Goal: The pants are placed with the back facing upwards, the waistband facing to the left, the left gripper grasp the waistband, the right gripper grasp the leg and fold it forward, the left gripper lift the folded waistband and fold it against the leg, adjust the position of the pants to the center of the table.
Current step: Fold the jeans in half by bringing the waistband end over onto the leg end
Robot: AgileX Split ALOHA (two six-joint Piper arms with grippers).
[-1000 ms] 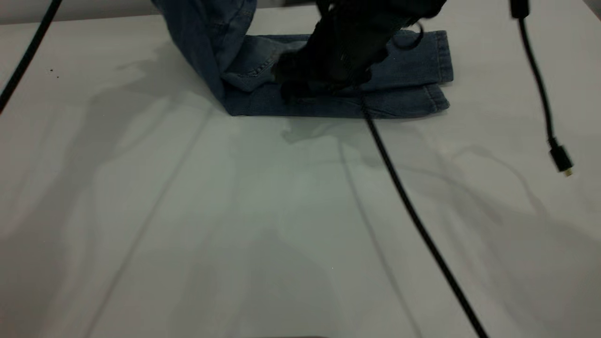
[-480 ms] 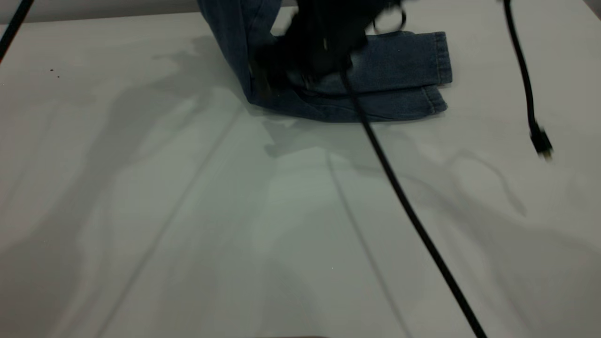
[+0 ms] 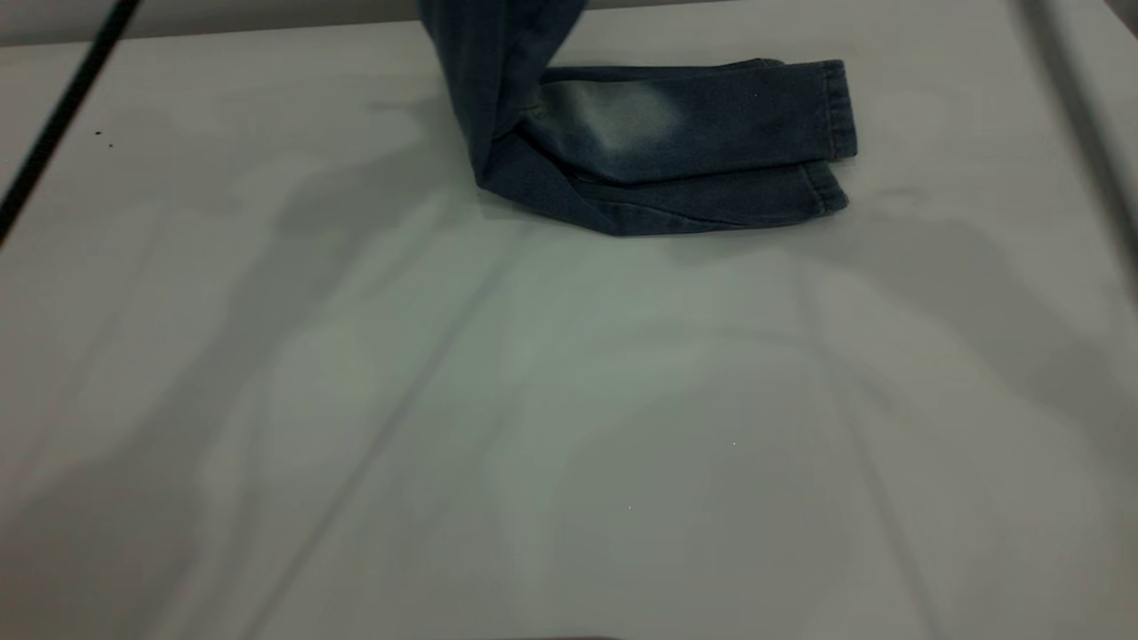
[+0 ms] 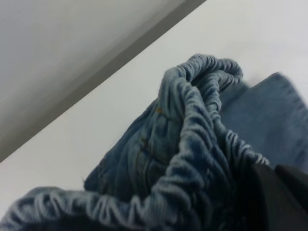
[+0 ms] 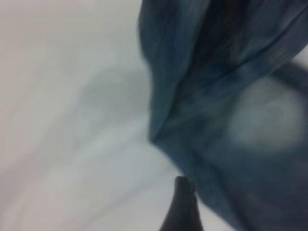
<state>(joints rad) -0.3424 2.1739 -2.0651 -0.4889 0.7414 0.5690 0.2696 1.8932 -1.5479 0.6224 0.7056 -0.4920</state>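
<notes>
The left gripper (image 4: pixel 281 192) has its jaws clenched on the gathered elastic waistband (image 4: pixel 202 125), holding it up off the desk (image 3: pixel 356 400). Only one dark fingertip (image 5: pixel 182 207) of the right gripper shows, so its jaws' state cannot be told. The pants (image 3: pixel 640 142) lie at the far middle, the leg (image 3: pixel 693 116) with its pale patch on top, cuffs pointing right.

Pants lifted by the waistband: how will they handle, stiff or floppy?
Likely floppy: the pants bend sharply where the raised part leaves the table. The gathered waistband looks bunchy, so it probably suits the left tool. The stacked legs may shift if dragged.
</notes>
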